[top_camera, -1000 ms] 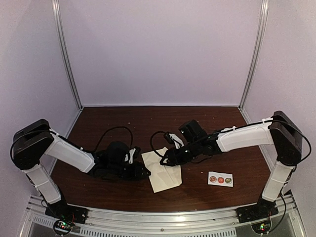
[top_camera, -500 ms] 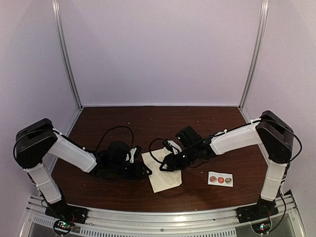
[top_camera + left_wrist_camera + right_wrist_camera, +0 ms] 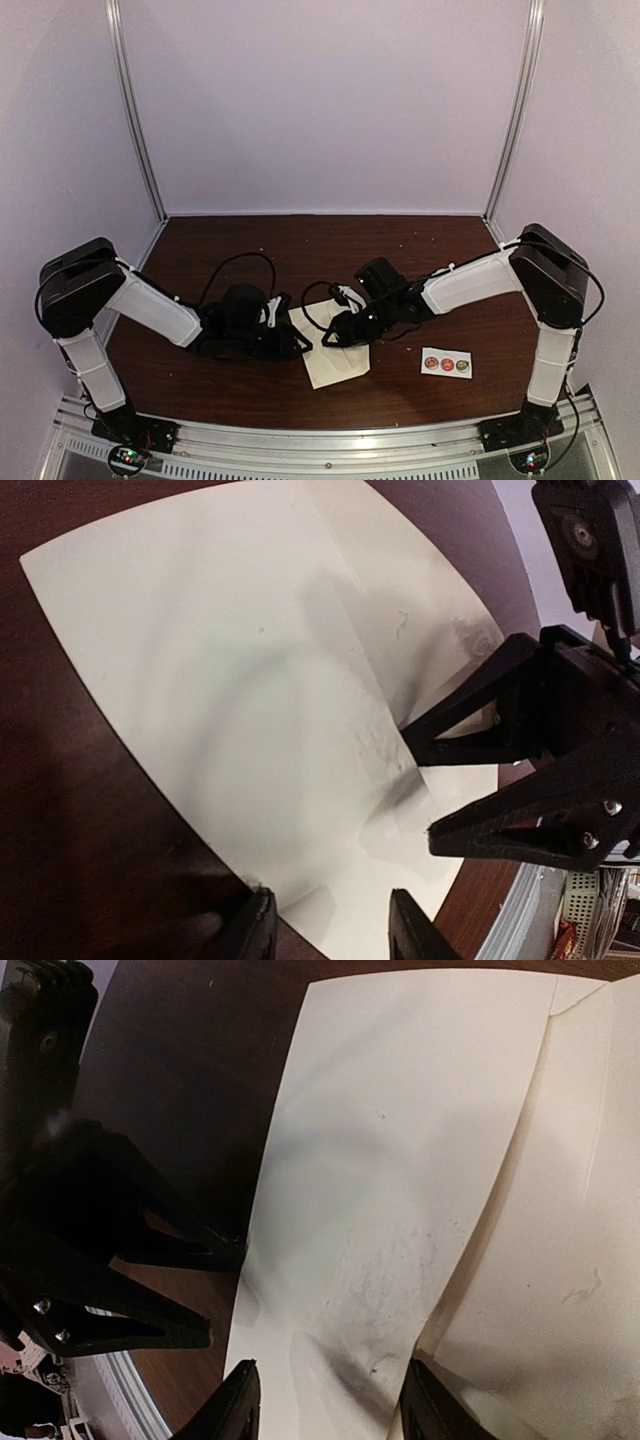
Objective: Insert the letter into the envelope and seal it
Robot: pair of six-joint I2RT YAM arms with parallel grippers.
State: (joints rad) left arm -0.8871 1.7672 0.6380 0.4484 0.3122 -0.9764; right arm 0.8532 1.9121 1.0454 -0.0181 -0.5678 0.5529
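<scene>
The cream envelope [image 3: 335, 368] lies flat on the dark table between my two grippers. It fills the left wrist view [image 3: 220, 680] and the right wrist view [image 3: 390, 1140]. A fold line runs across it, with a second cream layer [image 3: 580, 1210] beyond; I cannot tell whether that is the flap or the letter. My left gripper [image 3: 300, 345] is open, its tips [image 3: 330, 935] over the envelope's near edge. My right gripper [image 3: 338, 333] is open and low over the paper [image 3: 335, 1405], one finger [image 3: 435, 1400] at the fold line. No separate letter shows.
A small white strip of round stickers [image 3: 446, 363] lies on the table to the right of the envelope. The two grippers face each other closely; the right one's fingers [image 3: 500, 710] show in the left wrist view. Purple walls enclose the table.
My right arm has lowered its gripper, which is still over the envelope. The left gripper has edged slightly right.
</scene>
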